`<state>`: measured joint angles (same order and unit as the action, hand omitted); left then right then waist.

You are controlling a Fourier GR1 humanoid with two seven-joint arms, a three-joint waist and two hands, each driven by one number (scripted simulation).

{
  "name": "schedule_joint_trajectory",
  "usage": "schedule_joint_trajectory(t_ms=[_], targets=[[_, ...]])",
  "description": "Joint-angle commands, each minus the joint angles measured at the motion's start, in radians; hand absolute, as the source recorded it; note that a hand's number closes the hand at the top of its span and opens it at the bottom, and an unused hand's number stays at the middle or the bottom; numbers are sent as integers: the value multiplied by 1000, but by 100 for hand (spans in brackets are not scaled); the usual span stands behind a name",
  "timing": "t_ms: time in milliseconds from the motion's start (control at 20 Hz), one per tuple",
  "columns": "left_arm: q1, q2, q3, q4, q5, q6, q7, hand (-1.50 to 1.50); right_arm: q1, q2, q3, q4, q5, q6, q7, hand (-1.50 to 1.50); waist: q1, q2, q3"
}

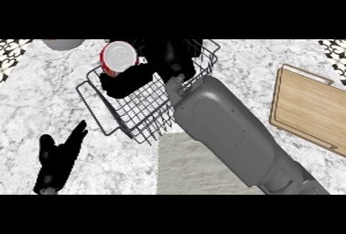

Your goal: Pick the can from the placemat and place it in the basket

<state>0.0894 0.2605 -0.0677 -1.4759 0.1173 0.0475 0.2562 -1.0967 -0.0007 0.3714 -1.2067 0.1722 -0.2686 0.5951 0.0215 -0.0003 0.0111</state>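
Note:
The can (119,58), red with a white lid, hangs tilted over the far left part of the wire basket (101,114). My right hand (152,64) reaches over the basket from the lower right, its dark fingers curled round the can's side. My right forearm covers the basket's right side and part of the grey placemat (177,165), which lies just in front of the basket. My left hand (59,157) rests open on the counter at the lower left, fingers pointing up and away.
A wooden cutting board (307,107) lies at the right edge of the marble counter. A grey round object (63,44) shows partly at the top left. Patterned surfaces sit in both upper corners.

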Motion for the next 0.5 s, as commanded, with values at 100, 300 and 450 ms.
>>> schedule_joint_trajectory(t_ms=[100, 300, 450], targets=[[85, -20, -6, 34, 3, -6, -1, 0, 24, -73, 64, 141, 114, -26, -21, 150, -4, 4, -13], [11, 6, 23, 75, 5, -24, 25, 0, -20, -67, 65, 206, 136, 30, -70, 150, -11, 5, -12], [51, 7, 35, 56, 11, -30, 9, 0, -30, -120, 27, 227, 123, 94, -165, -150, -7, 4, -12]])
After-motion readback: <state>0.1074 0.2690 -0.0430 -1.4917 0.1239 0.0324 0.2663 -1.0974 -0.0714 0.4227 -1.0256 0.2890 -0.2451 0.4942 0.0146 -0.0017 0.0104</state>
